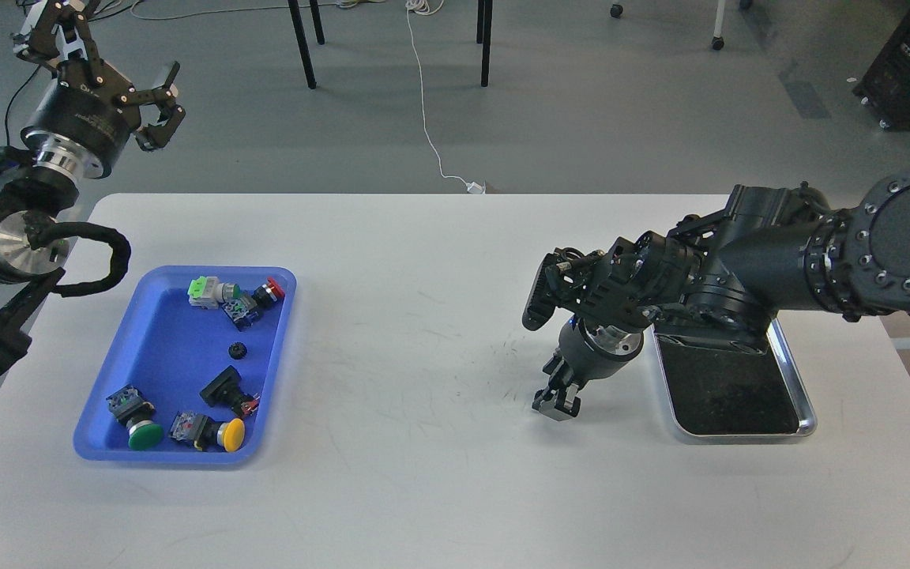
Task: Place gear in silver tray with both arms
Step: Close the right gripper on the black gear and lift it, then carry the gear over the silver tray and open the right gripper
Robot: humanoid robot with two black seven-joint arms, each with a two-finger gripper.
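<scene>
1. The gear (237, 350), a small black toothed wheel, lies on the floor of the blue tray (156, 359) at the left of the table, roughly mid-tray, apart from the other parts around it.
2. The silver tray (791, 378) sits at the right of the table, with a shiny rim and a dark floor; its far end is hidden under the right arm.
3. The right gripper (556, 404) points down at the table just left of the silver tray. Its fingers (568, 408) are close together with nothing seen between them, though it is small and dark, so I cannot tell whether it is fully closed.
4. The left gripper (161, 107) is raised at the far left, beyond the table's far edge and well apart from the blue tray. Its fingers are spread apart and hold nothing.
5. In the blue tray, a green-and-white switch (208, 291) and a red push button (270, 291) lie at the far end, with a dark switch block (240, 309) between them.
6. Toward the near end lie a black switch body (227, 389), a green push button (139, 430) and a yellow push button (223, 432).
7. The white table (423, 332) carries both trays, well apart from each other.
8. Beyond the table, a white cable (423, 103) runs across the grey floor between black chair legs (302, 43).
</scene>
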